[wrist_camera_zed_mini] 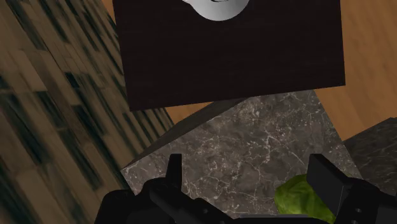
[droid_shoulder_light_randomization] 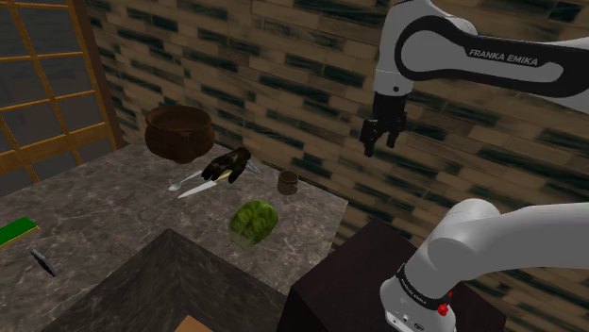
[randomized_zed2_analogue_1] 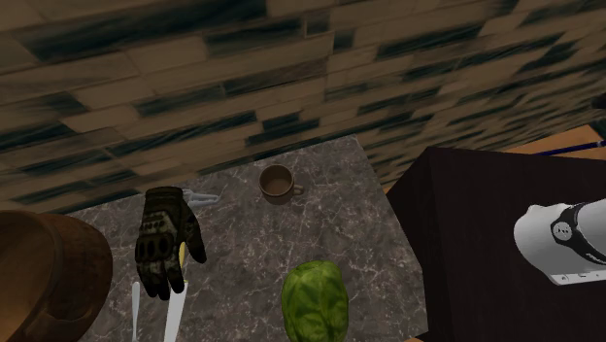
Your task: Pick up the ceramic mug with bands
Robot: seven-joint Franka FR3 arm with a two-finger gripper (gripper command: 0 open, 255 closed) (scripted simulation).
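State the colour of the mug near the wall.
The mug is plain brown, with no bands discernible. It shows best in the second exterior view.

The gripper (droid_shoulder_light_randomization: 381,146) hangs in the air, pointing down, off to the right of the marbled table (droid_shoulder_light_randomization: 113,203). The small brown mug (droid_shoulder_light_randomization: 288,182) stands upright near the table's far edge, between a dark glove (droid_shoulder_light_randomization: 229,167) and the gripper.

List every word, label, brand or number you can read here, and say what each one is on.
"FRANKA EMIKA": in white on the dark band of the arm's upper link, shoulder view.
Small print on the dark ring of the base joint: too small to read.
Round mark on the white arm link, second exterior view: too small to read.
Brown mug: no lettering can be made out.
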